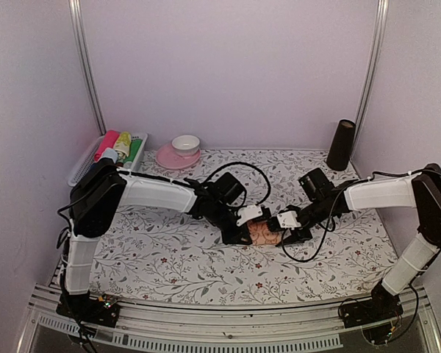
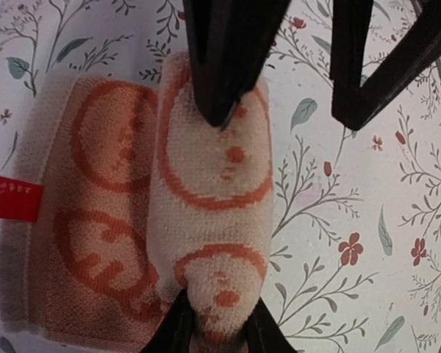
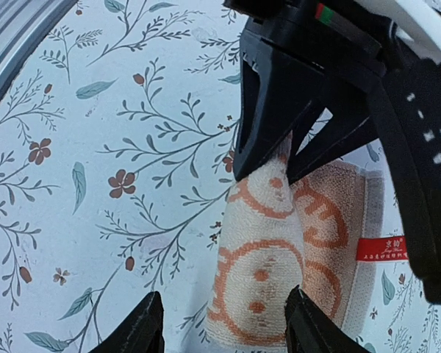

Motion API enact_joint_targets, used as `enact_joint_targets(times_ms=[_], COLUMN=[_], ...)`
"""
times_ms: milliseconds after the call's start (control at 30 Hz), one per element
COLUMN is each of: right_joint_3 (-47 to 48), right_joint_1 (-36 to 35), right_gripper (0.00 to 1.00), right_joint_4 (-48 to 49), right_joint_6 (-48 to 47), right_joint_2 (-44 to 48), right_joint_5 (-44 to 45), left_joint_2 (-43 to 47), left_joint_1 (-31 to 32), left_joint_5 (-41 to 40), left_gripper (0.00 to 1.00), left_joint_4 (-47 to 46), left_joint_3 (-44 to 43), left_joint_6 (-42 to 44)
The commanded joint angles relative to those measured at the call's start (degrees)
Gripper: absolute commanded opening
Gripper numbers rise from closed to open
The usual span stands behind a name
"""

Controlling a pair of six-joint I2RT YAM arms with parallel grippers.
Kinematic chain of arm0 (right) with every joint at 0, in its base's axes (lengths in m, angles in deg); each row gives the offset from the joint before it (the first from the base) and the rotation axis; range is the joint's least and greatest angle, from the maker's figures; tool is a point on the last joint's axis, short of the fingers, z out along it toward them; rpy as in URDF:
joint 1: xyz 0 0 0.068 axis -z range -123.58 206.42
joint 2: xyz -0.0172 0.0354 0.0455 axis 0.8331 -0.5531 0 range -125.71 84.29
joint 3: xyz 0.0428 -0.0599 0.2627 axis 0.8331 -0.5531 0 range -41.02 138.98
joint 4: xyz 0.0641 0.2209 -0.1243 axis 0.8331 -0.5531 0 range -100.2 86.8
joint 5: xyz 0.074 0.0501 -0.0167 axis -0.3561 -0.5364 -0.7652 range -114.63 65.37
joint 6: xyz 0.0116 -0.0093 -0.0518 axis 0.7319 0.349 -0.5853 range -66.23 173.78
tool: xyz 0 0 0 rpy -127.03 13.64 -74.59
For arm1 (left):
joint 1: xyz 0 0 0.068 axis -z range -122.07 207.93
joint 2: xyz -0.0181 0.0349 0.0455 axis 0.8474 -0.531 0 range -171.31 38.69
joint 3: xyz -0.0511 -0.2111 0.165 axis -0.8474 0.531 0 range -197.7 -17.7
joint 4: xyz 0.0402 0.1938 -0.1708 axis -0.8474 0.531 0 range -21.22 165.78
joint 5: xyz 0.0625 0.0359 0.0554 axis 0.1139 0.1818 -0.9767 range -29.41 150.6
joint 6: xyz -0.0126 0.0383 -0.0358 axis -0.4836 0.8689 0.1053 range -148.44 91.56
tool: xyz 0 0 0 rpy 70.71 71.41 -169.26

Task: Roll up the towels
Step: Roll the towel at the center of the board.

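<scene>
Pale cream towel (image 2: 206,191) with orange round prints lies on the floral table sheet (image 2: 367,220), directly between the two grippers and partly rolled. A thick roll (image 2: 213,220) has a flat stretch (image 2: 88,220) lying alongside and touching it. The roll's long axis runs straight from one gripper to the other, so each end points into a set of fingers; from above, that line goes across the table from side to side. The left gripper (image 2: 217,323) is clamped on the end of the roll nearest it, with both fingers pressed against the cloth, and the roll extends straight away from its fingertips. Seen from this gripper, the flat stretch lies to the left of the roll, and a red label (image 2: 11,197) sticks out from its far left edge. The right gripper (image 3: 222,309) stands at the opposite end with its jaws well apart, gripping nothing. That end of the roll lies in the gap between its fingers, closer to the one on the side of the flat stretch. The left wrist view shows that finger over the top of the roll, though contact cannot be judged, and the other finger hangs over bare sheet beside the roll.
</scene>
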Motion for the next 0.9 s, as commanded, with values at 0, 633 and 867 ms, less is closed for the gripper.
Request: enact_joint_targets(times_ms=[0, 633, 867], right_joint_3=[0.6, 0.2, 1.0], right_joint_1=[-0.6, -2.0, -2.6], right_gripper=[0.55, 0.50, 0.36], right_joint_4=[1.4, 7.5, 8.9], right_joint_6=[1.2, 5.3, 7.4], right_joint_2=[-1.5, -5.8, -8.5], right_joint_5=[-0.6, 7.8, 12.3], left_joint_2=[-2.4, -6.0, -6.4], left_joint_1=[-0.8, -3.2, -3.9], left_joint_5=[4.0, 10.8, 12.5], left_gripper=[0.21, 0.23, 0.34], left_joint_4=[4.1, 5.4, 5.8], left_joint_3=[-0.7, -2.5, -3.8], left_joint_6=[-1.9, -2.9, -3.4])
